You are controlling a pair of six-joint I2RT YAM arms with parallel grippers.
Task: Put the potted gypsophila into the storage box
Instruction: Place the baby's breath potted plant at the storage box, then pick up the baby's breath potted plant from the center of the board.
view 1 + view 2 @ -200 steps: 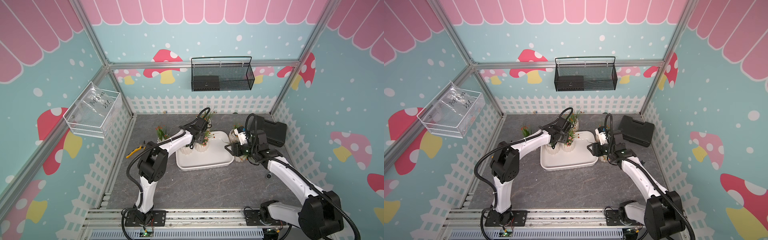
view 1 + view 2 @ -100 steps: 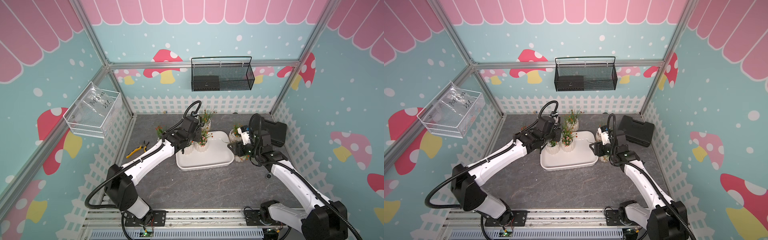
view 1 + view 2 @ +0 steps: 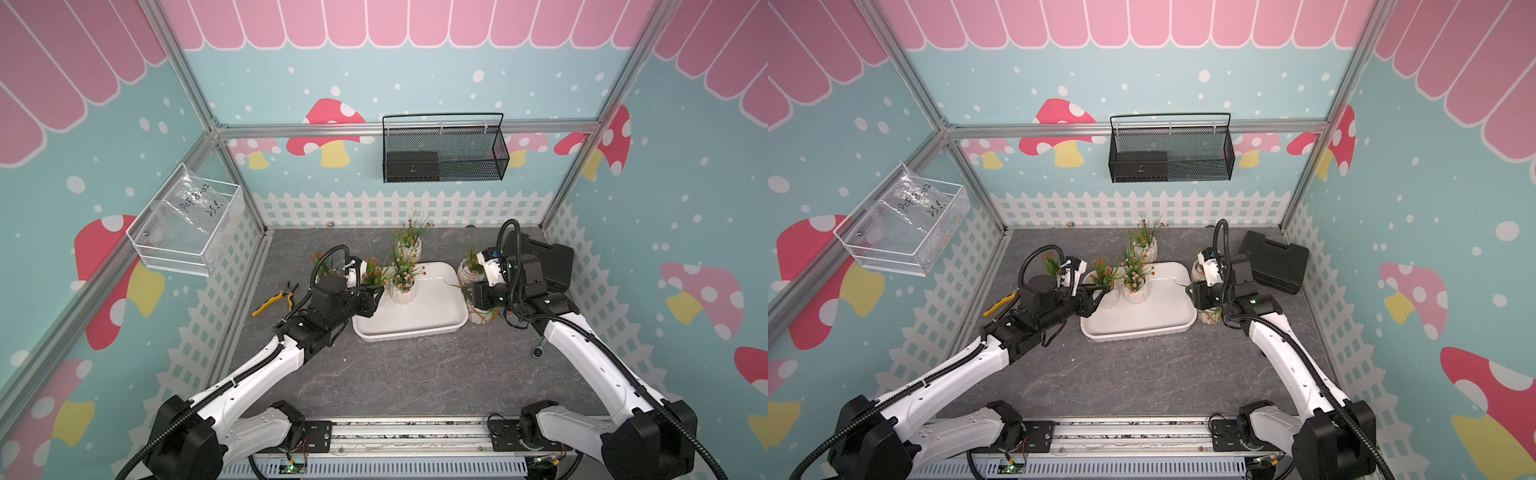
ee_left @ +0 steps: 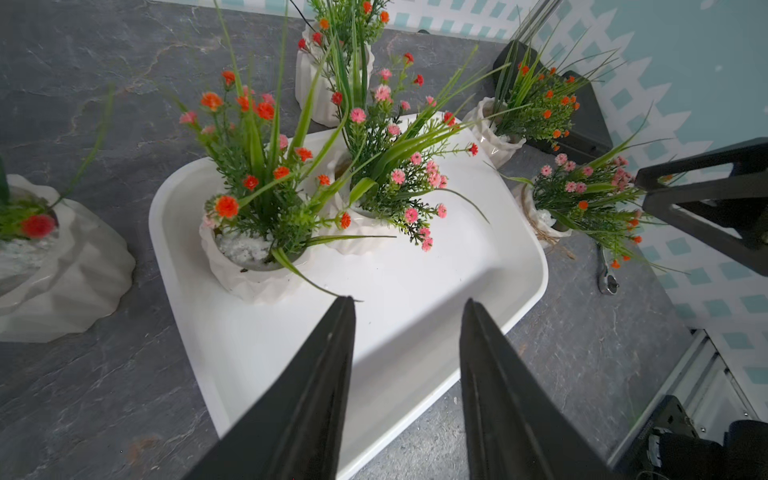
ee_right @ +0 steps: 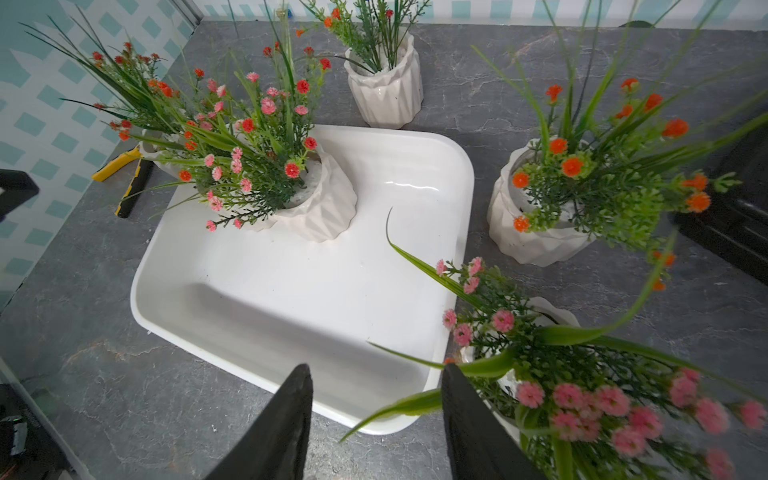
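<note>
The white storage box [image 3: 407, 334] lies mid-table, seen in both top views [image 3: 1138, 332]. Two potted gypsophila stand in its far left part: an orange-flowered one [image 4: 253, 270] and a pink-flowered one [image 3: 404, 291]. Another pot [image 3: 409, 249] stands behind the box and one [image 4: 62, 282] left of it. Two more stand at its right, one orange [image 5: 536, 232] and one pink [image 5: 552, 320]. My left gripper [image 4: 409, 301] is open and empty over the box floor, short of the orange pot. My right gripper [image 5: 376, 368] is open at the box's right rim, with only a grass blade crossing it and the pink pot beside one finger.
A black tool case [image 3: 548, 262] lies at the back right. Yellow-handled pliers [image 3: 274, 299] lie left of the box and a small ratchet [image 3: 538, 349] near the right arm. A black wire basket [image 3: 444, 153] and a clear bin [image 3: 187, 224] hang on the walls.
My left gripper has drawn back from the two pots in the box, towards the front left, and has risen higher. The right gripper has hardly moved.
</note>
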